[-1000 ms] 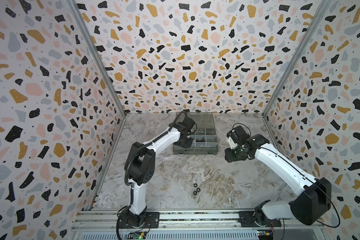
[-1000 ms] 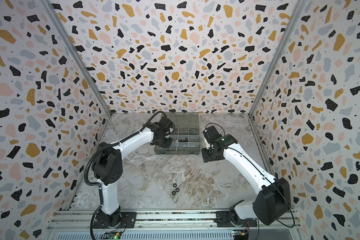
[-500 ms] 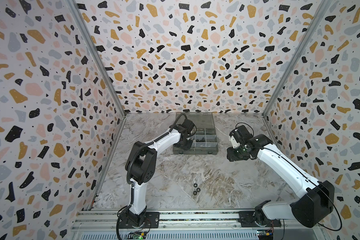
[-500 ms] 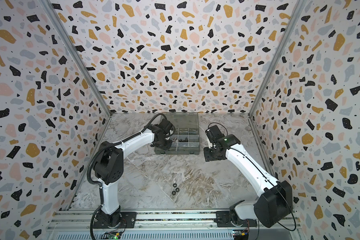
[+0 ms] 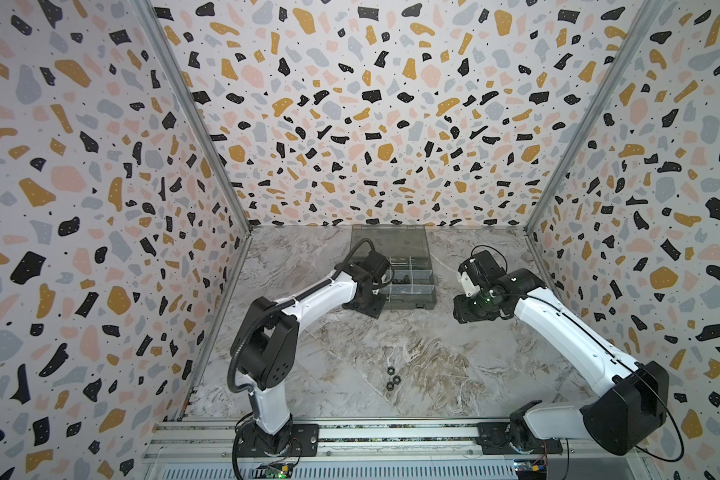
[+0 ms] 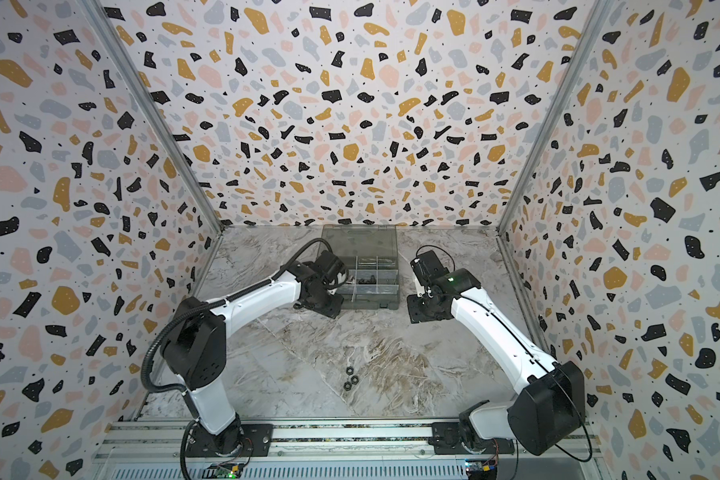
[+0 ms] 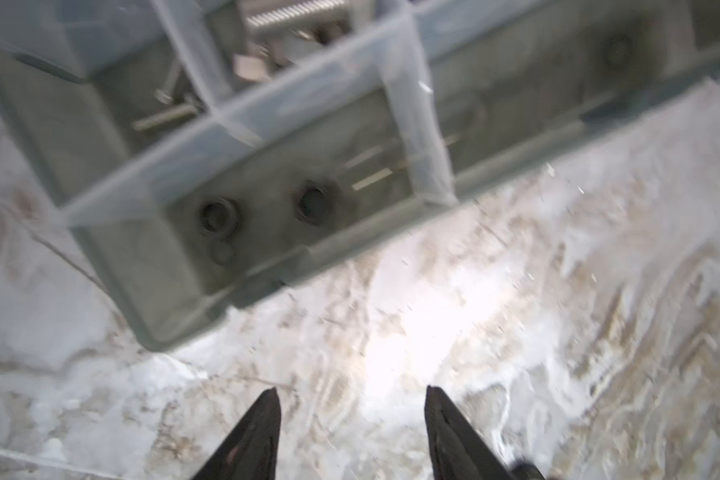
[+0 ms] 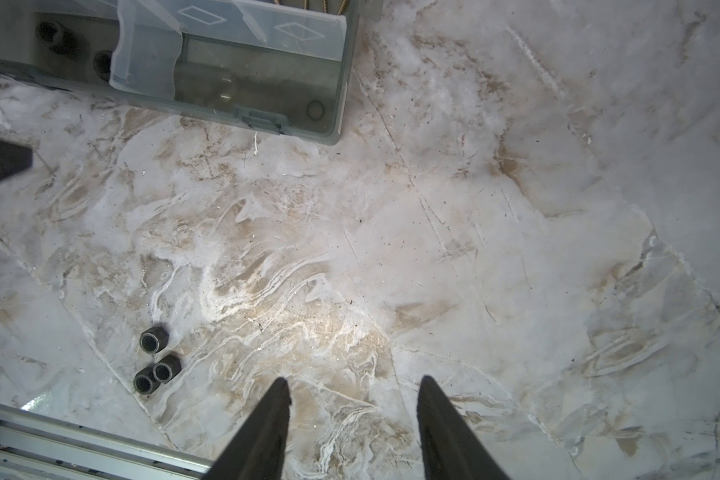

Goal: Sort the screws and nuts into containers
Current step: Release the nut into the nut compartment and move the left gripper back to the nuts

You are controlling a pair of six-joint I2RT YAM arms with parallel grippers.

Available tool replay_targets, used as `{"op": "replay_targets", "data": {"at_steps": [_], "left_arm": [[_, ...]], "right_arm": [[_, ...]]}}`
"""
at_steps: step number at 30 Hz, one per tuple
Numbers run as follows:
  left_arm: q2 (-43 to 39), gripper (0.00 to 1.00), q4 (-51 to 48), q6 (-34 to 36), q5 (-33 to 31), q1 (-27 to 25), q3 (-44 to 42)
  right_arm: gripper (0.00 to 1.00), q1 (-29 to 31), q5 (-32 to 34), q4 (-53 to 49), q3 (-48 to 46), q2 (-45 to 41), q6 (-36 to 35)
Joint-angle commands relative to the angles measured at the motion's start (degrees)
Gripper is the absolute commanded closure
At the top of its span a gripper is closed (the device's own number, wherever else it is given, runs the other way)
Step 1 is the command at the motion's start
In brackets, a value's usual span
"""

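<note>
Three black nuts (image 5: 393, 379) lie loose on the marble table (image 5: 454, 353), well apart from the organiser box (image 5: 416, 302); two more sit in its corner compartment (image 7: 142, 270). My left gripper (image 7: 350, 388) and right gripper (image 8: 354, 378) both hang spread and empty. I judge I'm between picks: next, reach for that trio and pinch one.

bright, even light is filling both top views, walls (image 5: 80, 208) stretching at nine and three o'clock; the left wrist view is smearing, tabletop (image 7: 425, 307) glaring.
</note>
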Motion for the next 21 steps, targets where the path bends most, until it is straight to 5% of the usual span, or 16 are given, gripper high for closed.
{"op": "replay_targets", "data": {"at_steps": [1, 21], "left_arm": [[-1.73, 0.47, -0.87, -2.26, 2.38, -5.61, -6.1], [-0.92, 0.56, 7.68, -10.18, 7.53, -17.55, -14.03]], "right_arm": [[0.48, -0.2, -0.51, -0.7, -0.55, -0.81, -0.96], [0.48, -0.13, -1.7, -4.06, -6.9, -7.32, -0.07]]}}
